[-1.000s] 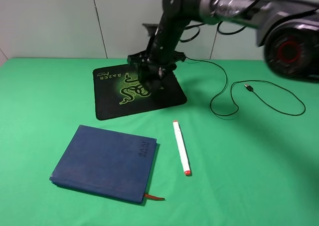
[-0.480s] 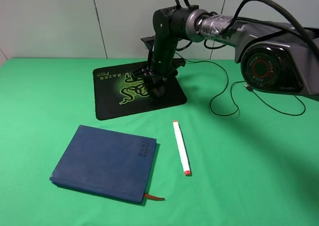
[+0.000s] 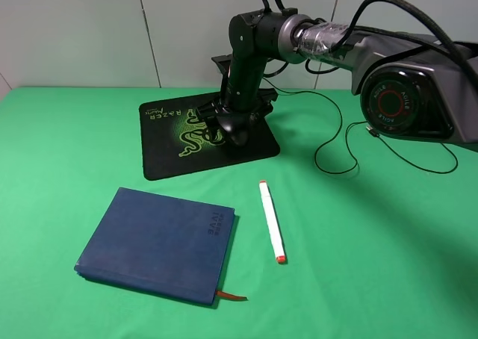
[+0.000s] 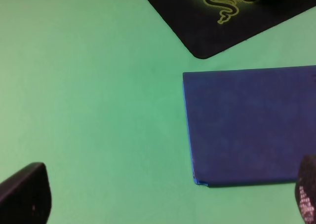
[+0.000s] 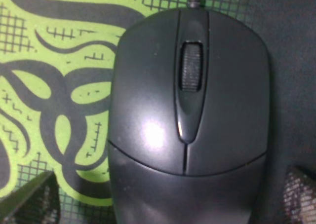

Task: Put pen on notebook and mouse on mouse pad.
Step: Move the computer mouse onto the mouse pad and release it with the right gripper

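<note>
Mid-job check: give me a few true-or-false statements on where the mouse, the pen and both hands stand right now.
1. The mouse sits on the mouse pad. True.
2. The pen lies on the notebook. False: it lies on the table beside it.
3. The right hand grips the mouse. False: its jaws stand open, clear of the mouse.
4. The left hand holds nothing. True.

The exterior camera looks down from high in front across the whole green counter. The left wrist camera faces down from some height onto the notebook and a mouse pad corner, both also in the exterior view. The right wrist camera hangs very near above the mouse
</note>
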Tool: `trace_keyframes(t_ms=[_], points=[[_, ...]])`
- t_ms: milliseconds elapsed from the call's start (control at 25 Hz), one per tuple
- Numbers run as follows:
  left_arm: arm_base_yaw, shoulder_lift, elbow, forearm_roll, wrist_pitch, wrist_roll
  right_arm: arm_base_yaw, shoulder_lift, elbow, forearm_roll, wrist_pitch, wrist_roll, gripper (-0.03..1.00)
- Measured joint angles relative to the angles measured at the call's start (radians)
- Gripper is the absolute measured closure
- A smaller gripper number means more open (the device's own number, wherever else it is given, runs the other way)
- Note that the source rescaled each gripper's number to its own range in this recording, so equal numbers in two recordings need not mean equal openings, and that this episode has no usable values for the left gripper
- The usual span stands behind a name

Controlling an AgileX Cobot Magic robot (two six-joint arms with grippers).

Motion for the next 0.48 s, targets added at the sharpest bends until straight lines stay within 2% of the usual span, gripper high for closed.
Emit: trace_keyframes(t_ms=[280,480], points=[[0.0,0.0,0.0,0.0,0.0,0.0,0.0,-0.003,0.0,0.002,0.007,0.004,-0.03],[0.0,0.0,0.0,0.0,0.0,0.0,0.0,-0.064,0.0,0.002,0.063,0.005,-0.03]])
